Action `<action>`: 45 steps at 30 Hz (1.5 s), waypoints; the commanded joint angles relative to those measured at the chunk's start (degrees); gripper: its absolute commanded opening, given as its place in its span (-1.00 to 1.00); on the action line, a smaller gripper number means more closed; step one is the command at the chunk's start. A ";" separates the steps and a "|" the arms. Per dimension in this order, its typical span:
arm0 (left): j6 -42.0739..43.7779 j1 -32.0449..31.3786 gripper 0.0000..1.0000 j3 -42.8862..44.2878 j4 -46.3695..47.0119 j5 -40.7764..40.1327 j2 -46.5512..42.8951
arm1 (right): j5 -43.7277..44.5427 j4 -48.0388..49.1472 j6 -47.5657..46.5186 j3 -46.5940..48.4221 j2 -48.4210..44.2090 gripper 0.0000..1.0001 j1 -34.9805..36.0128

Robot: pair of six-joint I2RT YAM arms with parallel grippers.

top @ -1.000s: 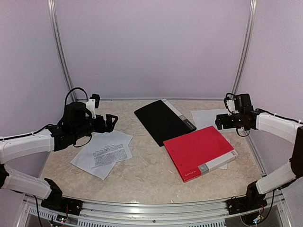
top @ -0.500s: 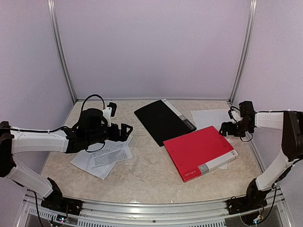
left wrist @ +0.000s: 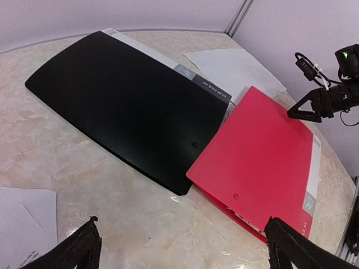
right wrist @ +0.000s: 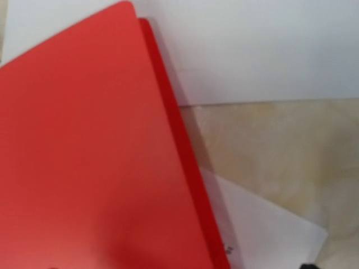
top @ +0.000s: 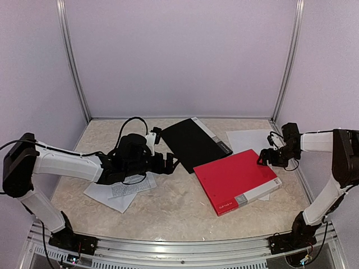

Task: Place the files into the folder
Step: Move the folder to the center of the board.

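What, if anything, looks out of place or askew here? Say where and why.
The left sheets lie fanned askew, not stacked. On the right, a sheet pokes out from beneath the closed red folder.
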 commanded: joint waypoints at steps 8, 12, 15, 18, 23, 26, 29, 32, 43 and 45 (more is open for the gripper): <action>-15.09 -2.33 0.98 8.70 5.11 3.78 11.41 | -3.73 -1.86 -0.75 -1.51 1.35 0.73 -0.70; -17.44 -3.12 0.97 10.79 4.13 4.00 14.18 | -6.28 -1.52 -0.40 -2.03 0.60 0.64 -0.62; -19.74 -3.32 0.97 11.48 2.87 4.24 15.10 | -8.02 -0.64 0.27 -3.21 -1.09 0.57 -0.15; -22.63 -3.70 0.97 11.67 2.58 5.56 15.94 | -9.64 0.65 1.33 -4.65 -2.72 0.51 0.68; -26.75 -4.22 0.97 12.53 2.94 9.03 18.18 | -11.02 2.65 3.35 -6.52 -4.94 0.40 2.06; -28.54 -4.32 0.98 12.82 2.78 10.61 19.30 | -12.10 3.92 4.23 -7.65 -6.09 0.32 2.16; -29.74 -4.40 0.97 12.62 2.24 10.39 19.72 | -13.74 5.27 4.98 -8.99 -6.95 0.18 3.01; -30.25 -4.49 0.97 12.33 0.60 9.44 19.59 | -14.67 6.00 5.49 -9.81 -7.76 0.05 4.44; -30.78 -4.58 0.98 11.13 -4.21 4.71 18.26 | -17.13 6.97 6.12 -11.14 -8.23 -0.19 5.91; -31.55 -4.54 0.98 10.40 -4.93 4.09 17.43 | -16.41 7.07 6.19 -11.19 -8.09 -0.16 6.18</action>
